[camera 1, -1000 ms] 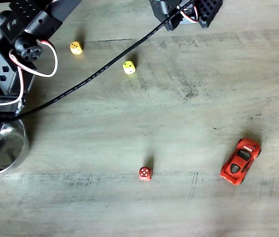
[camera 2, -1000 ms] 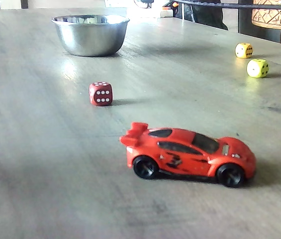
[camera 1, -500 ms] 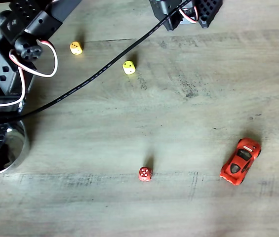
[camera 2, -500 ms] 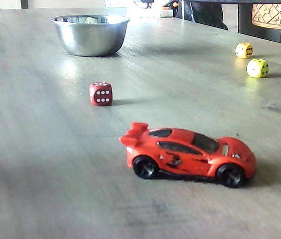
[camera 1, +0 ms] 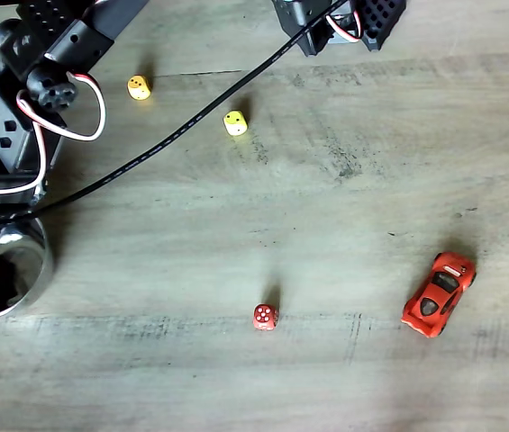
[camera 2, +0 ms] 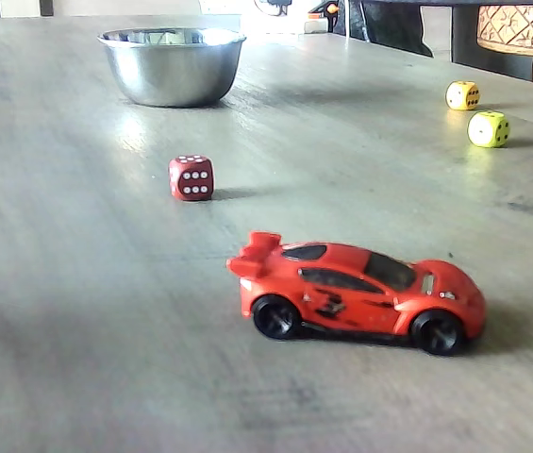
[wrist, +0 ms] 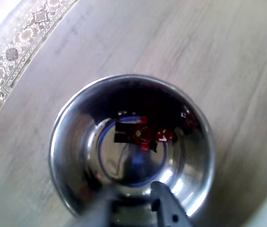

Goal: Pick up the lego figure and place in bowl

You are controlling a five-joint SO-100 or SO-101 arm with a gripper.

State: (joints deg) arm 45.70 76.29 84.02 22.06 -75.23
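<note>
**Figure lies in the bowl**

In the wrist view the lego figure (wrist: 140,133) rests on the bottom of the steel bowl (wrist: 64,127). The gripper (wrist: 131,201) hangs above the bowl's near rim, fingers parted and empty. On the table, well right of the bowl, sit a red die (camera 1: 266,316) and a toy car (camera 1: 439,293).

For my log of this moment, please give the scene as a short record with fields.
figure: lego figure lies inside the bowl, at its bottom
hand: hand above the bowl, open, holding nothing
table: red die, two yellow dice, red toy car, all outside the bowl
task state: figure appears placed
</note>
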